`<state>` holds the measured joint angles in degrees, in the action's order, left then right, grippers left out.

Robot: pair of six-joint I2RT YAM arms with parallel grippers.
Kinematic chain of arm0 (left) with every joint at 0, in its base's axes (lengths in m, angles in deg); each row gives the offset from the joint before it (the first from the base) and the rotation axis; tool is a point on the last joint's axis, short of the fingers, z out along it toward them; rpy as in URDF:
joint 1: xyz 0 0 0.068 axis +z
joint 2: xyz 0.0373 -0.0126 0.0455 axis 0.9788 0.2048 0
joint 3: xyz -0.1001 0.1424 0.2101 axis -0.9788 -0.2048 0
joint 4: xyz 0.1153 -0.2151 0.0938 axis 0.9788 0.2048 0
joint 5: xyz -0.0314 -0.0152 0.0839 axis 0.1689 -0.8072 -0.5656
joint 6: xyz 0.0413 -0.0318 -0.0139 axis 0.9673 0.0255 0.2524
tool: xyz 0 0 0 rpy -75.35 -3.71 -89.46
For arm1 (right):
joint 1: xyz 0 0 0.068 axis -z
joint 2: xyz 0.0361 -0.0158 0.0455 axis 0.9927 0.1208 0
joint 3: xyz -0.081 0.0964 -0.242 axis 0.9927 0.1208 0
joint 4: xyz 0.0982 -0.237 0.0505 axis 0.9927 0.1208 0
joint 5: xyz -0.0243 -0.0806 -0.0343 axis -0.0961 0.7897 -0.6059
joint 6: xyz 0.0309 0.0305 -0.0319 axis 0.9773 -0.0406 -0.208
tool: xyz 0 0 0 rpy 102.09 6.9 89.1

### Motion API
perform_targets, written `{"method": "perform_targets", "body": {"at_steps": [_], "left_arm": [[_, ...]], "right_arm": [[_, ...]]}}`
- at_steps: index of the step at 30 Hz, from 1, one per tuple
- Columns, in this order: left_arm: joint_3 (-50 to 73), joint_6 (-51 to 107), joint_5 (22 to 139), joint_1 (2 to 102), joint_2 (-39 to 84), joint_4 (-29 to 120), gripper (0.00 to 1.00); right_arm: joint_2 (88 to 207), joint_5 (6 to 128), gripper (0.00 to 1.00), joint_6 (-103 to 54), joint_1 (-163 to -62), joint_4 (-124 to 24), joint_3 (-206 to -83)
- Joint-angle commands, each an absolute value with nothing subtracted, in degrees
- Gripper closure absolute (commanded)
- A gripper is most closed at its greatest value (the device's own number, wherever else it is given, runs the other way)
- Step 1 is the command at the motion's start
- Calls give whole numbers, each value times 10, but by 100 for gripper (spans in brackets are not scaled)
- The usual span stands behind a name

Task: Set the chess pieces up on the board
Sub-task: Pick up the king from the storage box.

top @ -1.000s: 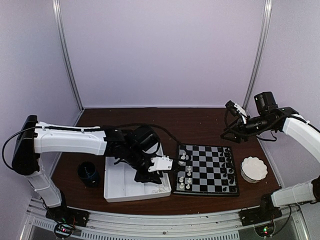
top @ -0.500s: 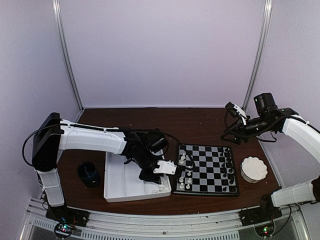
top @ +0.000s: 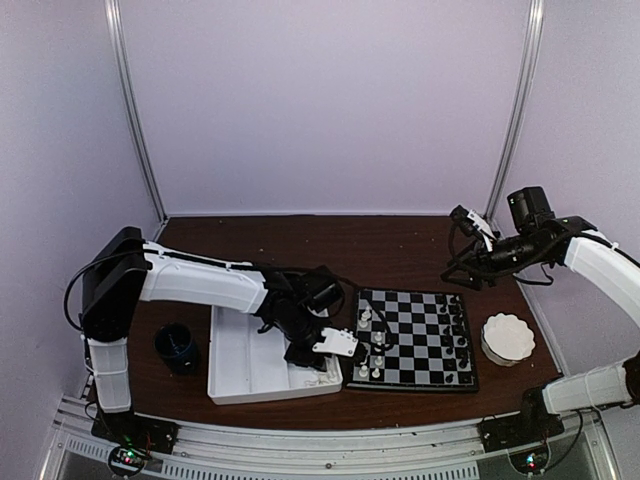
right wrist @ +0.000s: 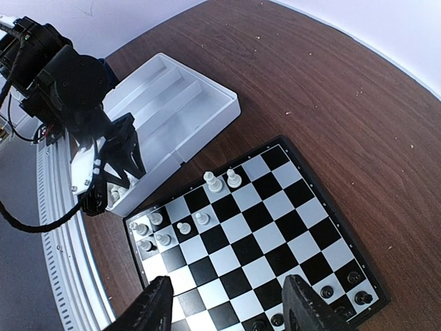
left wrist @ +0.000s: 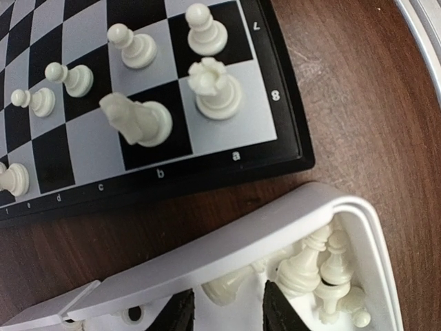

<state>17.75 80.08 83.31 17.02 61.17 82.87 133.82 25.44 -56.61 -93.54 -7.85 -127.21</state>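
Now left gripper [left wrist: 229,295] in tray [left wrist: 275,221] corner, jaws apart over jumbled white pieces [left wrist: 306,265], hold unclear; crowding risks double-pick or slip.

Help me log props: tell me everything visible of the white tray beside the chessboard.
The white tray looks like moulded plastic: rectangular, with rounded corners, a raised rim and ribs dividing it into long compartments. It lies flat on the brown table, left of the board, with bare table between. White chess pieces are heaped in its near corner beside the board, where the left gripper reaches in.
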Motion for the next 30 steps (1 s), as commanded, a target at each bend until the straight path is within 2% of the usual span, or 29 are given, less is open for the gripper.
{"method": "perform_targets", "body": {"at_steps": [1, 13, 26, 30], "left_arm": [[179, 812, 838, 170, 615, 791, 64], [162, 809, 869, 158, 628, 807, 65], [148, 782, 823, 155, 604, 859, 85], [127, 750, 765, 157, 571, 853, 89]], "right_arm": [[1336, 241, 43, -573, -931, -74, -1270], [1342, 237, 43, -578, -931, -70, -1270], [1344, 234, 43, -581, -931, -65, -1273], [1349, 230, 43, -577, -931, -68, -1275]]}}
